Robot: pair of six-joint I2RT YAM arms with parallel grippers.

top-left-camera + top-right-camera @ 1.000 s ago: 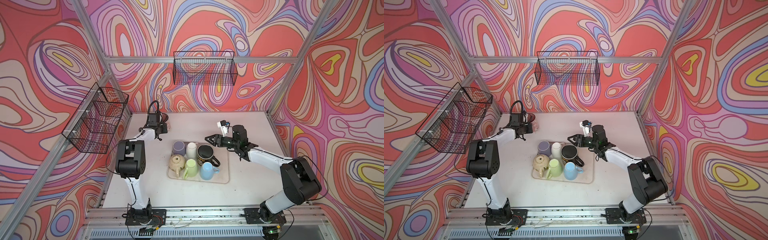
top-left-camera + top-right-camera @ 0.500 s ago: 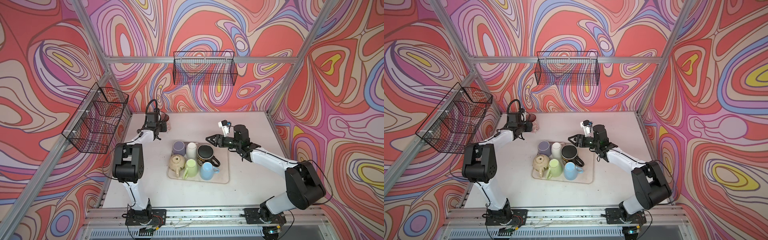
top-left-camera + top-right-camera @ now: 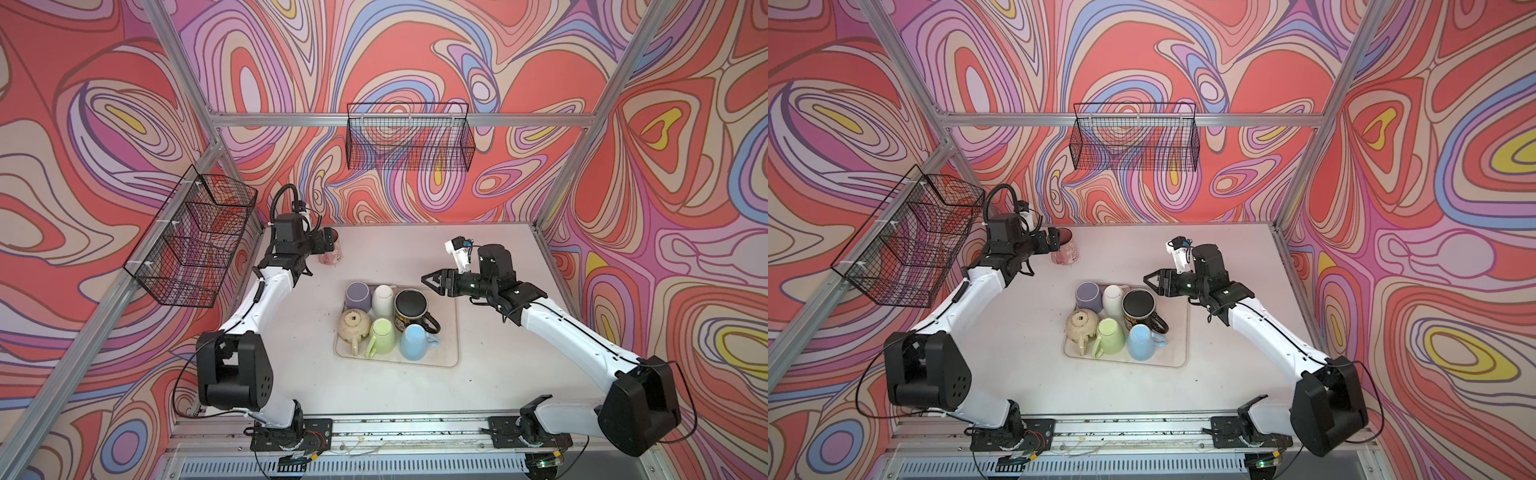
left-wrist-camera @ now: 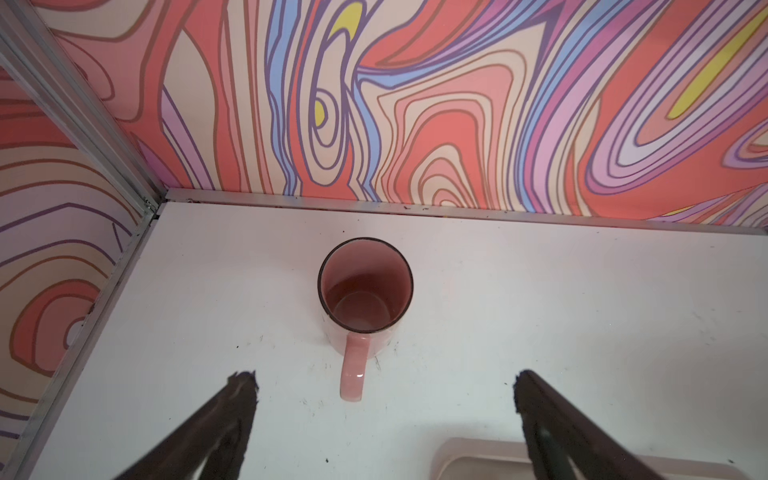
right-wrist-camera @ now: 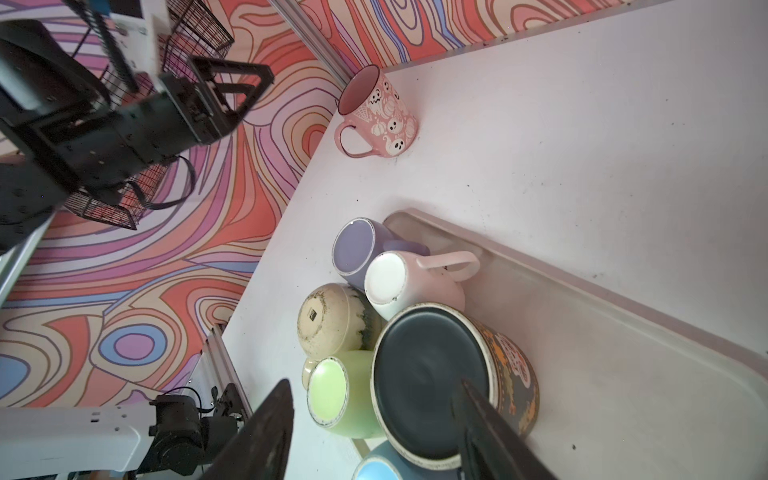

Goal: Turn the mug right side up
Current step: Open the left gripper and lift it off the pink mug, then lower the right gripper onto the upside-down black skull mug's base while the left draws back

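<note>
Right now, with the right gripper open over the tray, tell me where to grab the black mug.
Probably its handle: the black mug sits base up, and the handle juts toward the bare right part of the tray. The white mug and blue mug crowd other sides, so bring the right gripper in from the right.

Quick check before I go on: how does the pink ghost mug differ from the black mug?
The pink ghost mug stands mouth up; the black mug is upside down. The pink ghost mug sits alone on the bare table; the black mug is on the tray among other mugs. The black mug looks wider than the pink ghost mug. Both have a handle.
</note>
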